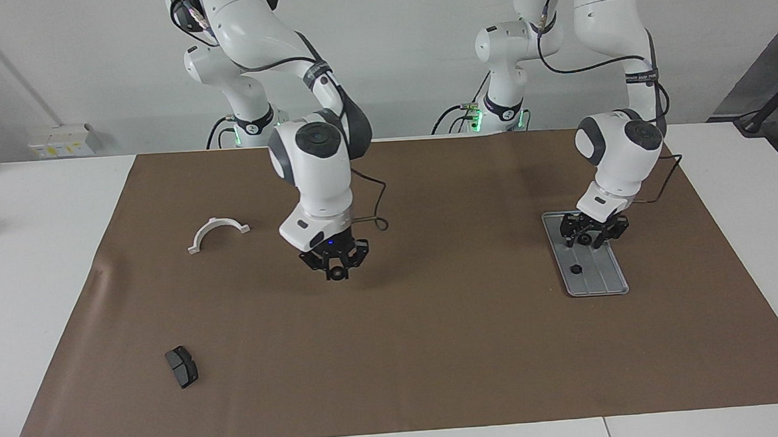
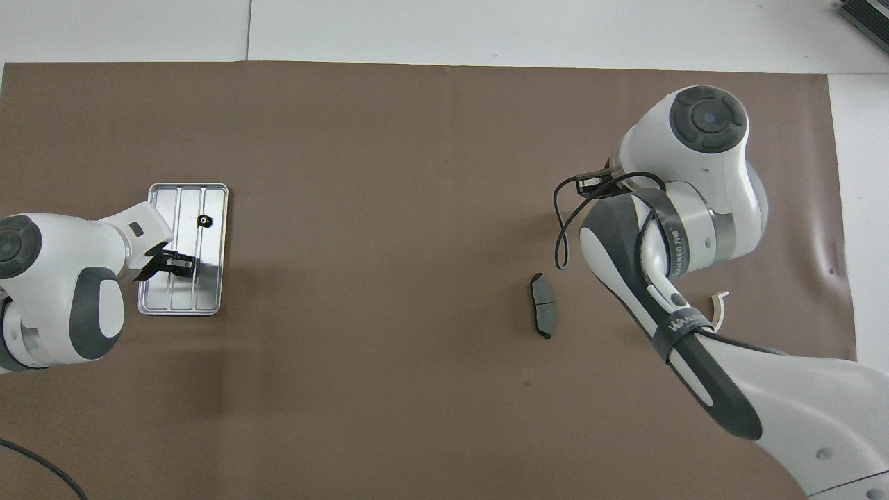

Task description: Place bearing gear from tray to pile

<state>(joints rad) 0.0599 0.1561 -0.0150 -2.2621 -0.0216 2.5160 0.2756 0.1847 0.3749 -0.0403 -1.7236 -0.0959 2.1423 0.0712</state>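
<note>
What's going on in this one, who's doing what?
The left gripper is down on the tray, at its end nearer the robots; whether it has gripped anything cannot be made out. One small black gear lies loose on the tray, farther from the robots. The right gripper hangs over the brown mat around mid-table, holding a small black gear. A white half-ring and a dark pad lie on the mat toward the right arm's end.
</note>
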